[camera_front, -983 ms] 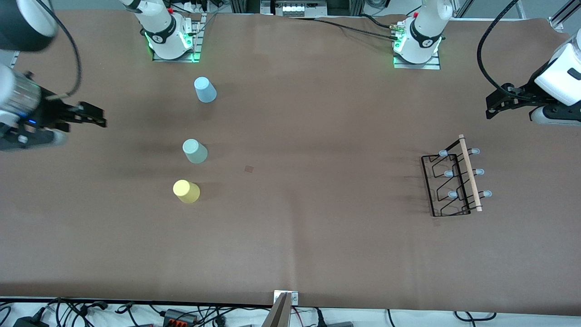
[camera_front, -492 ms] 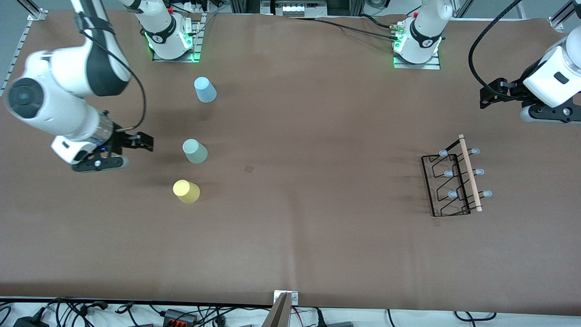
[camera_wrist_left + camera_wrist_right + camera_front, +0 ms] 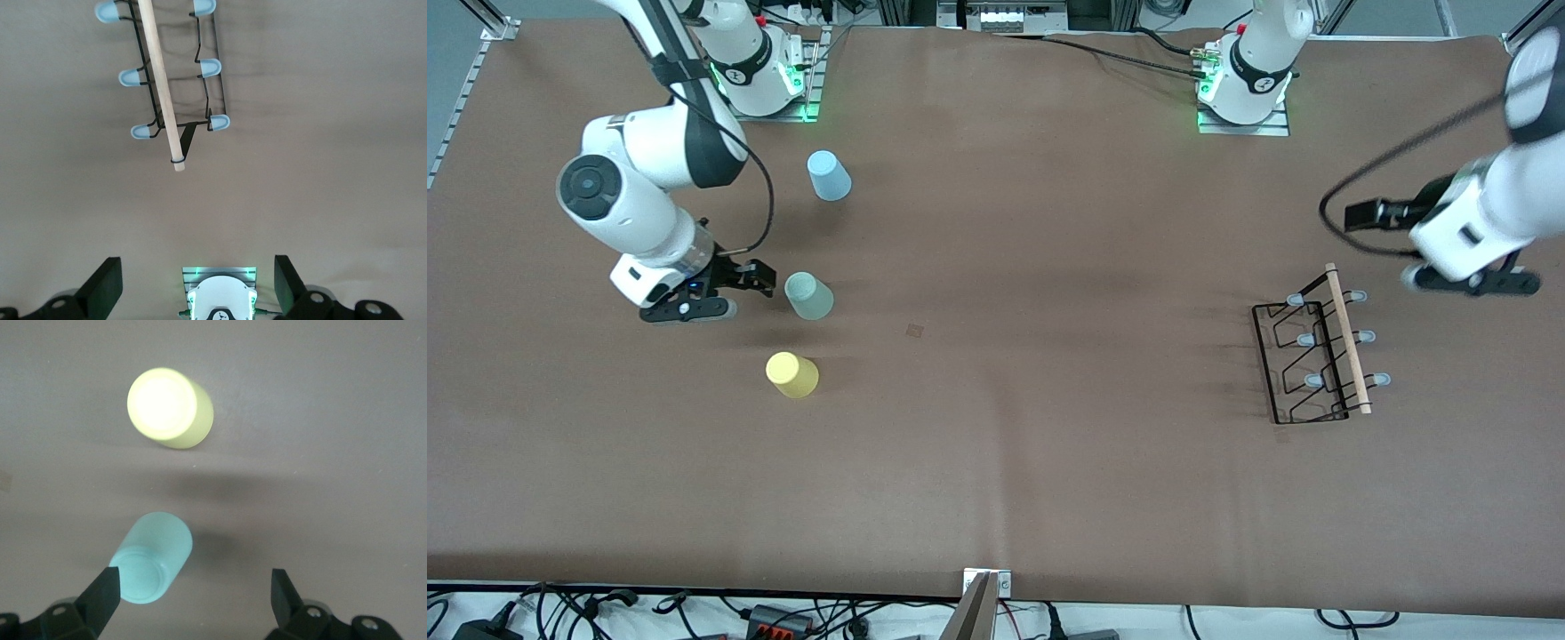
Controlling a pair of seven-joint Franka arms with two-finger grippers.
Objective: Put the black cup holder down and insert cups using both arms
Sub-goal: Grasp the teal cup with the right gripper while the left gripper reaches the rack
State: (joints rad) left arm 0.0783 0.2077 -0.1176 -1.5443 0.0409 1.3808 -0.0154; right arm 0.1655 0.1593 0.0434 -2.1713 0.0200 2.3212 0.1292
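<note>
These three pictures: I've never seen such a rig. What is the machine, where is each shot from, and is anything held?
Two white robot arms work at a brown table. The wide picture looks down from across the table; the others come from wrist cameras. The right gripper is open beside the pale green cup; the yellow cup and light blue cup stand nearby. The left gripper, open, is above the table near the black cup holder. Nothing is held.

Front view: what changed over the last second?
The right gripper swung in from the table's edge and is now beside the pale green cup, fingers open. The left gripper moved toward the black cup holder, open, holding nothing. The cups and holder did not move.
</note>
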